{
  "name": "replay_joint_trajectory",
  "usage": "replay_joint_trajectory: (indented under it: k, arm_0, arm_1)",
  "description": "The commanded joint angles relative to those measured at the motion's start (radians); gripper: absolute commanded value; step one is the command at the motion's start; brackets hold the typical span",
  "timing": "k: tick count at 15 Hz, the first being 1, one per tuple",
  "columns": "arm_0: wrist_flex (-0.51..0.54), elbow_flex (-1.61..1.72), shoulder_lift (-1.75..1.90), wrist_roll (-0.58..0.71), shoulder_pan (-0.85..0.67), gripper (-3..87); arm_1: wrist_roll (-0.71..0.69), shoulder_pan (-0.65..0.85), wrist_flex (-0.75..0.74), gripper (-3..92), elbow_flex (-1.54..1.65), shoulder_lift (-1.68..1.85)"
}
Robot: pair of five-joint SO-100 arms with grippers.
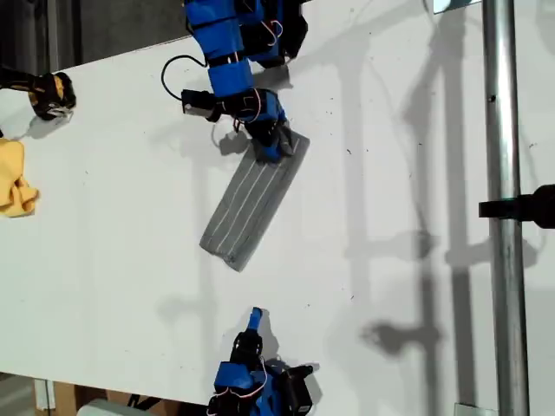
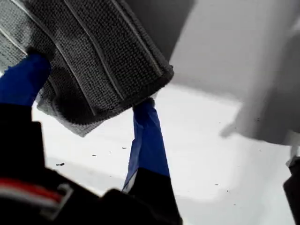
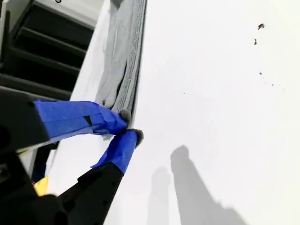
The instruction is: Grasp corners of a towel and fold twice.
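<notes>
The grey striped towel (image 1: 247,208) lies folded into a long narrow strip in the middle of the white table (image 1: 113,251), running diagonally. My first gripper (image 1: 273,146) is at the strip's far end, toward the top of the exterior view. In the first wrist view its blue fingers (image 2: 147,136) stand wide apart, open, with their tips against the towel (image 2: 108,51) near a folded corner (image 2: 165,74). My second gripper (image 1: 255,319) sits near the exterior view's bottom edge, a short way off the strip's near end. It (image 3: 129,125) is shut and empty, with the towel (image 3: 124,56) lying beyond it.
A small yellow cloth (image 1: 13,178) lies at the exterior view's left edge, with a black object (image 1: 52,94) above it. A metal pole (image 1: 503,208) with a black clamp (image 1: 529,206) runs down the exterior view's right side.
</notes>
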Motion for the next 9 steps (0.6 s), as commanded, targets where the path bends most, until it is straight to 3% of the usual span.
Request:
replay_joint_trajectory:
  k: [1,7,9]
  arm_0:
    - [0.011,0.006,0.006,-0.012,0.006,2.3]
    - [0.015,0.006,0.006,-0.009,0.009,2.1]
    - [0.017,0.006,0.006,-0.006,0.011,2.0]
  arm_1:
    - [-0.014,0.006,-0.058,34.9,-0.071,-0.104]
    - [-0.035,0.023,-0.061,33.3,-0.187,-0.229]
    - [-0.071,0.040,-0.091,24.3,-0.193,-0.227]
